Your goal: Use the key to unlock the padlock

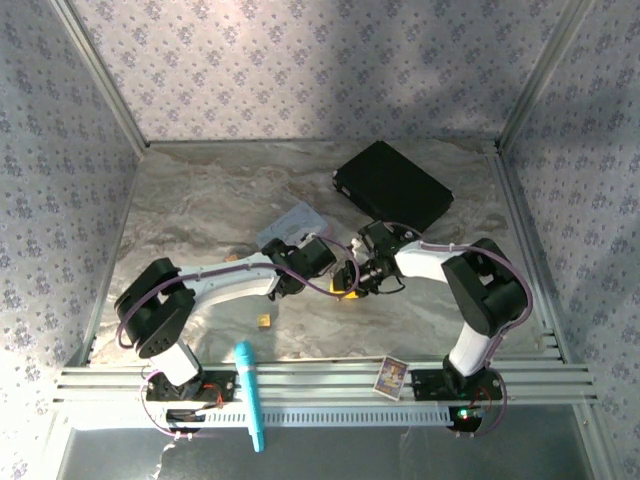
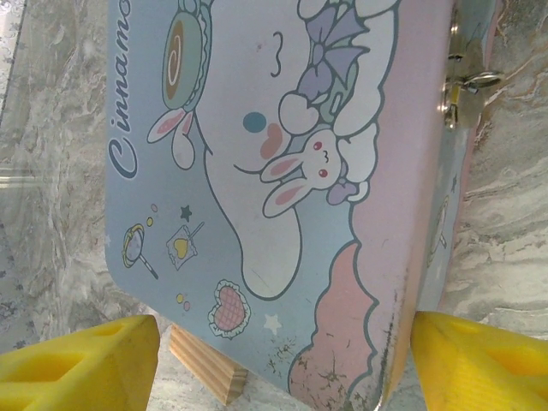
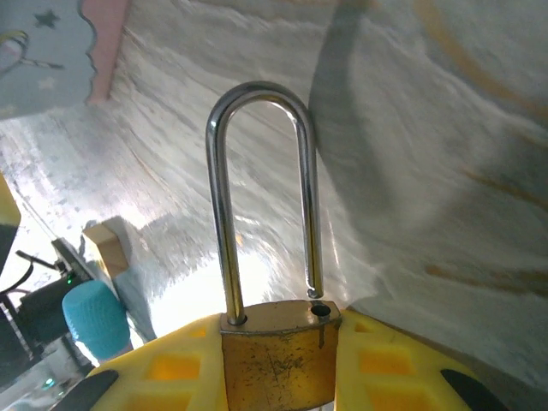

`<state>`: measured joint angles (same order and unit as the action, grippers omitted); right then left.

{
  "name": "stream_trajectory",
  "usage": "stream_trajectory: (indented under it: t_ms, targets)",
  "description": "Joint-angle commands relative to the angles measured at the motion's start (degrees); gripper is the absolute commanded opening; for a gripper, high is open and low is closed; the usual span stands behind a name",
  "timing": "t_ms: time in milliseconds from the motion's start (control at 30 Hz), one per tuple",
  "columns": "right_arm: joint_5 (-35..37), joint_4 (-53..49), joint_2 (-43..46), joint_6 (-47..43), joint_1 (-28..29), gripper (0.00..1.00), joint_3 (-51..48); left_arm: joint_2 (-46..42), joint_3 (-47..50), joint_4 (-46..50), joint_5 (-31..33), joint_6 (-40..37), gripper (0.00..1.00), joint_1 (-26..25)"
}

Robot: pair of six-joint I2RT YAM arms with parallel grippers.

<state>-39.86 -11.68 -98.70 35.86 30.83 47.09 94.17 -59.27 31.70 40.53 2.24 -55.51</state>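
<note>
Since the free leg of the shackle [image 3: 261, 91] ends just above its hole in the brass body, with a gap showing, you can judge the padlock [image 3: 276, 364] to be sprung, or very nearly so. Note the right pincer [image 3: 278, 377]: it is closed on the padlock body, with a yellow finger on each flank, and the shackle points away from the wrist toward the marbled surface [image 3: 428, 171]. In the overhead view this grip sits between the two arms, near the middle of the surface. Note the left pincer [image 2: 278, 377]: its jaws are wide apart with nothing gripped. It faces the lid of the pastel tin box [image 2: 282, 171], and a wooden block [image 2: 205, 364] sits at the tin's near edge. You cannot place the key with confidence, because the keyhole end of the padlock is hidden between the right fingers. Step in hand, as a judgement: the unlocking itself looks done or all but done. The next move calls for you to confirm that the shackle swings free. Hold the right grip firm, and bring the left pincer to the shackle rather than the tin.
</note>
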Motion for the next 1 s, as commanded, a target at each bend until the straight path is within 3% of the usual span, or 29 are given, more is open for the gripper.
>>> stream_trajectory:
  t_ms: [0,267,367,600,667,867,967]
  targets:
    - [-0.06,-10.81,-1.06,-3.53,-3.84,0.02,-3.12,-0.13,0.64,0.48,1.65,1.21,0.77,-0.04]
    - [3.93,-17.71,-1.80,-7.88,-9.11,0.03,-4.10,0.75,-0.15,0.53,2.46,0.83,0.77,-0.30]
    - [11.45,-22.21,-1.19,-9.72,-7.32,0.04,-1.63,0.66,-0.10,-0.02,2.36,0.77,0.78,-0.39]
    - [26.37,-29.60,-1.24,-8.92,-1.35,0.23,3.00,1.02,-0.91,0.45,2.96,1.19,0.80,-0.48]
    - [26.27,-29.39,-1.29,-8.49,-0.27,0.29,3.29,0.85,-0.79,1.10,3.28,1.97,0.85,-0.44]
    - [26.26,-28.21,-0.99,-7.43,1.30,0.32,4.04,0.49,-0.05,1.76,5.75,4.07,0.89,-0.34]
    - [26.54,-28.63,-0.08,-6.99,2.46,0.43,4.57,0.35,0.17,2.04,6.39,4.46,0.90,-0.35]
